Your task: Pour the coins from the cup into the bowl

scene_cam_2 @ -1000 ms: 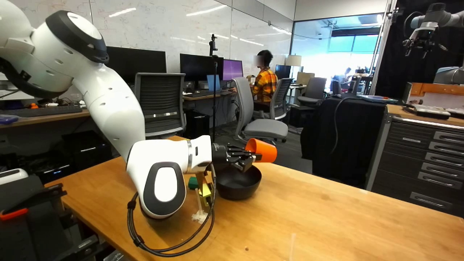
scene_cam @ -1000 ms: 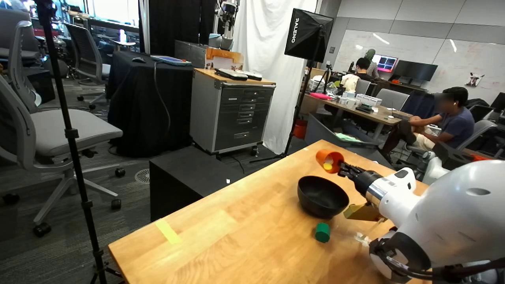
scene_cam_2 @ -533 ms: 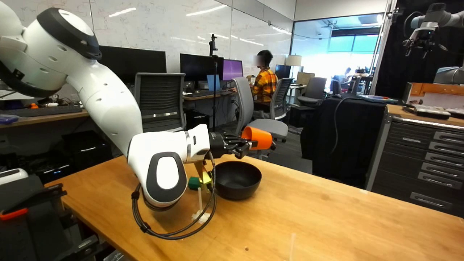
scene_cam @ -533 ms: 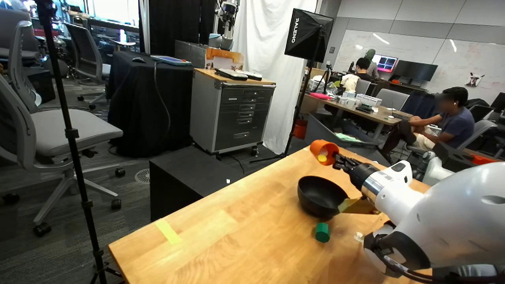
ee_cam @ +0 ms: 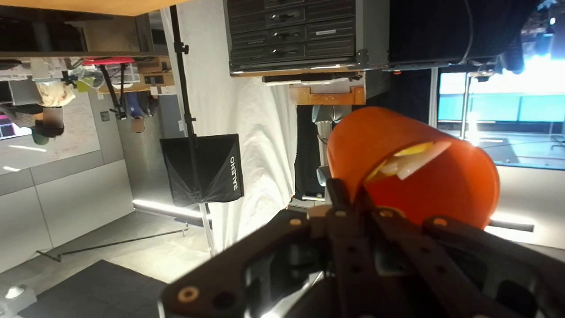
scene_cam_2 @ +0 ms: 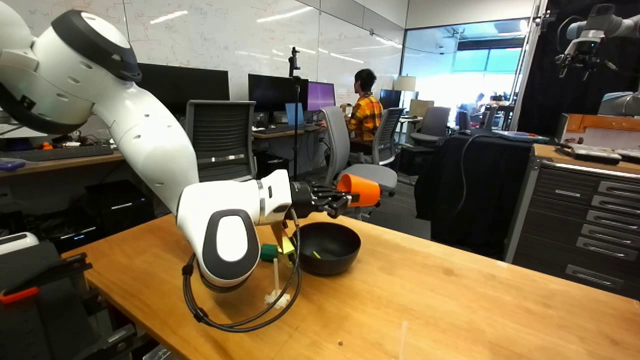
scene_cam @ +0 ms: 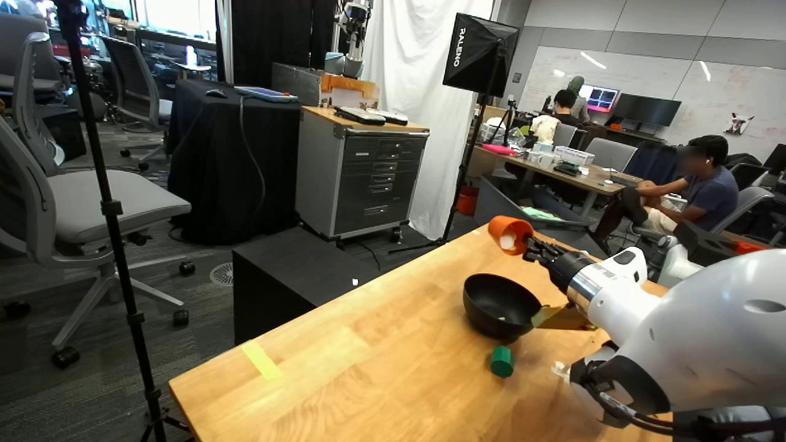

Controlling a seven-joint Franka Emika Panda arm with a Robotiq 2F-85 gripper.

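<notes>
Jaws of the gripper (ee_cam: 351, 194) are clamped on the orange cup (scene_cam_2: 365, 189), which is held raised near the black bowl (scene_cam_2: 332, 244) and tipped on its side. Pouring seems only begun: one small yellowish piece (scene_cam_2: 316, 254), probably a coin, is seen in the bowl, while pale and yellow coins (ee_cam: 410, 164) are left in the cup. Almost no gap is seen between the jaws; only the cup's thin wall is pinched.
</notes>
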